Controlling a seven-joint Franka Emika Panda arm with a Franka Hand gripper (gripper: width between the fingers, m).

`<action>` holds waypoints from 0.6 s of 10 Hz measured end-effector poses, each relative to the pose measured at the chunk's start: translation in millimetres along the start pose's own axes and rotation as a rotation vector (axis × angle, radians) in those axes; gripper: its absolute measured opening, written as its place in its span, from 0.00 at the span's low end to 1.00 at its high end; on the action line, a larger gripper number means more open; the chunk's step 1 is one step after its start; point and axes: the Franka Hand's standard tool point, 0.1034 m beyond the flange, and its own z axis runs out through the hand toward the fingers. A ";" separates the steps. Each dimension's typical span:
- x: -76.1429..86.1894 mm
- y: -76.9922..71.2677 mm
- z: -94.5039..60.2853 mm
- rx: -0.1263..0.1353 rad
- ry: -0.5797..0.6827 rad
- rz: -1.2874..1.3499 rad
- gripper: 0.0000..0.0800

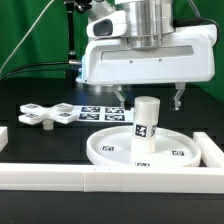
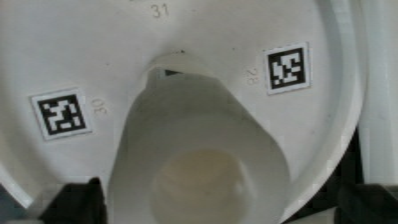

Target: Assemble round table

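The short thick white cylinder leg [image 1: 147, 125] stands upright near the middle of the large white plastic rimmed round disc [image 1: 120, 153], which lies flat on the black table [image 1: 40, 138]. The two-finger gripper [image 1: 149, 103] hangs directly over it with its jaws spread wide. One dark finger [image 1: 120, 100] shows on each side of the leg's top, both clear of it, and nothing is held. In the wrist view the leg [image 2: 205, 150] runs up the centre of the picture. Its rounded top face lies between the two dark fingertips [image 2: 75, 200], apart from each, but much nearer the left one. The disc [image 2: 80, 60] fills the background, with a square black-and-white tag on either side of the leg. The leg carries a tag on its wall too (seen only in the exterior view). The flat white cross-shaped foot [image 1: 40, 113] lies on the table well off to the exterior view's left, apart from the disc. Between them, further back, lies the marker board [image 1: 98, 110]. Long straight white bars [image 1: 100, 178] border the work area in front and at both sides.
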 end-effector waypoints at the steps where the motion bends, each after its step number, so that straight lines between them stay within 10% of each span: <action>1: -0.1 0.2 2.4 -0.015 0.011 -0.111 0.81; 6: -2.9 -0.2 2.4 -0.055 -0.001 -0.589 0.81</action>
